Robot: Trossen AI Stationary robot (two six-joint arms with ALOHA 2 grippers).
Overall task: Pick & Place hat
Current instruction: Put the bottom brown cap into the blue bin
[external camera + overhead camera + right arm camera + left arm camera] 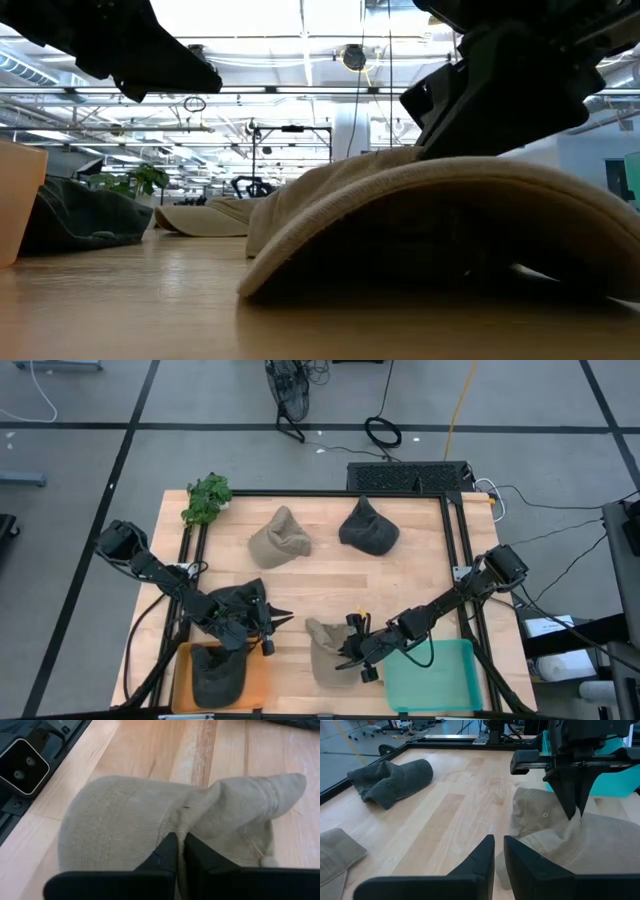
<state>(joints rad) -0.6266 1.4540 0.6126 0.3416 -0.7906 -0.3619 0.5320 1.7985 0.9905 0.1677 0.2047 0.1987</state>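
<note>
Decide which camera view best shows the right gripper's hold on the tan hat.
The right wrist view: the right gripper is shut on a fold of the tan hat. The high view shows it small, the low view only the hat's brim, the left wrist view from opposite.

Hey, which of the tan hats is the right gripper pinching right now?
The tan hat near the table's front edge, beside the teal bin. The right gripper is shut on a fold of its fabric. The other tan hat lies untouched farther back.

You see the tabletop (pixel 400 575) from straight overhead; the low view sits level, close against the tan hat (pixel 440 215) both wrist views share.
</note>
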